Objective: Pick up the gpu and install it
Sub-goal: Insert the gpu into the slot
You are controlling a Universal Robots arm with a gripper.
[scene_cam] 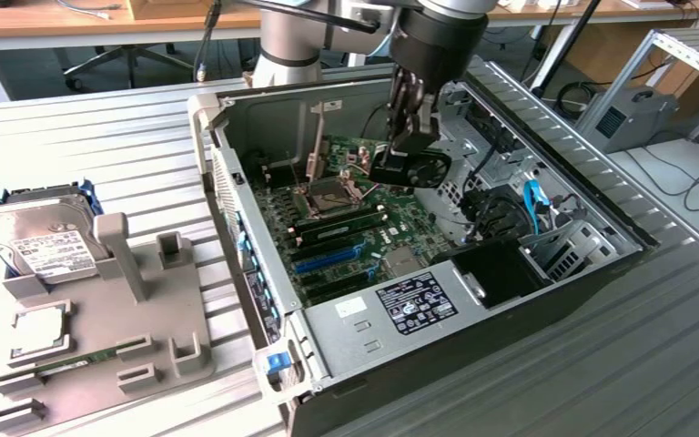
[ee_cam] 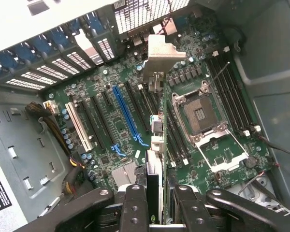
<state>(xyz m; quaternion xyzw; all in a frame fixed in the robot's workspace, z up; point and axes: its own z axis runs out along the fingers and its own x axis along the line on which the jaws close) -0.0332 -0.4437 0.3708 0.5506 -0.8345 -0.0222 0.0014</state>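
Note:
My gripper (scene_cam: 400,146) hangs inside the open computer case (scene_cam: 592,214), above the motherboard (scene_cam: 362,214). It is shut on the gpu (scene_cam: 415,169), whose round black fan faces the exterior camera. In the wrist view the gpu (ee_cam: 155,145) stands edge-on between my two black fingers (ee_cam: 135,205), with its silver end bracket (ee_cam: 162,50) at the far end near the case's rear slots. The card hovers over the motherboard (ee_cam: 106,82) between the blue expansion slot (ee_cam: 127,113) and the open CPU socket (ee_cam: 203,116). I cannot tell whether its lower edge touches a slot.
A grey holder tray (scene_cam: 143,319) lies outside the case on the exterior view's left, carrying a silver hard drive (scene_cam: 46,246), a CPU (scene_cam: 40,330) and a RAM stick (scene_cam: 76,360). Case walls, cables (ee_cam: 53,125) and a drive cage (scene_cam: 556,246) surround the board.

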